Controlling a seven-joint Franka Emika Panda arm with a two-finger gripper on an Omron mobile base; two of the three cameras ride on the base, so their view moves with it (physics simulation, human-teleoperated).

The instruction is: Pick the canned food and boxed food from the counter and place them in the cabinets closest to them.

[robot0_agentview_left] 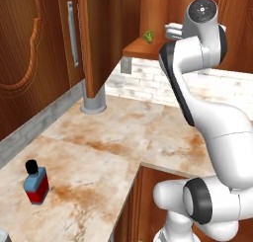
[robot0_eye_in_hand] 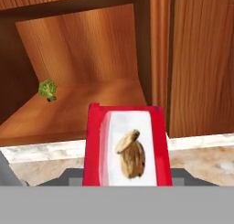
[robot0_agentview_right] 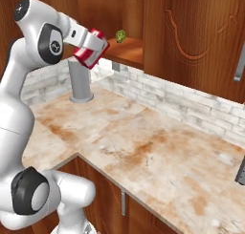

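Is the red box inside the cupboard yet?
Not yet. The boxed food is held by the gripper out before the open cabinets' shelf, above the counter.

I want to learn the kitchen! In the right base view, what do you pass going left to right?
The robot arm's dark joint → the boxed food held in the gripper → the little green thing on the shelf → the closed cabinet door → its silver handle.

Blue-and-red bottle [robot0_agentview_left: 36,185] upright on counter [robot0_agentview_left: 123,132]; arm [robot0_agentview_left: 207,112] raised.
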